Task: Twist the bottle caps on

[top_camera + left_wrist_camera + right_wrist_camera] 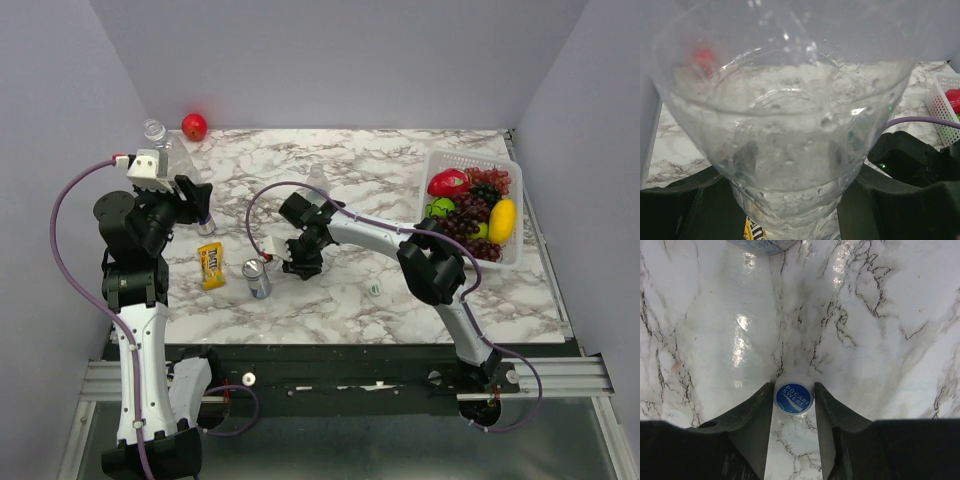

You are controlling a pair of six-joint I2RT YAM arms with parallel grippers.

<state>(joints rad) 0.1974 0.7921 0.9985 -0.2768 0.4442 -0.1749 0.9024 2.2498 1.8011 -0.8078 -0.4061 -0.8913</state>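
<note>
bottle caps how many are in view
2. A blue-and-white cap sits between the right fingers; a white cap with a green mark lies loose on the table, to their right.

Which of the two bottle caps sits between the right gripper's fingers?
The blue-topped cap, printed Pocari Sweat, between the fingers of the right gripper; the white cap lies loose, away from it.

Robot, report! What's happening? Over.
Left gripper shut on clear bottle. Right gripper closing on blue cap, on table. Drink can close beside it.
</note>
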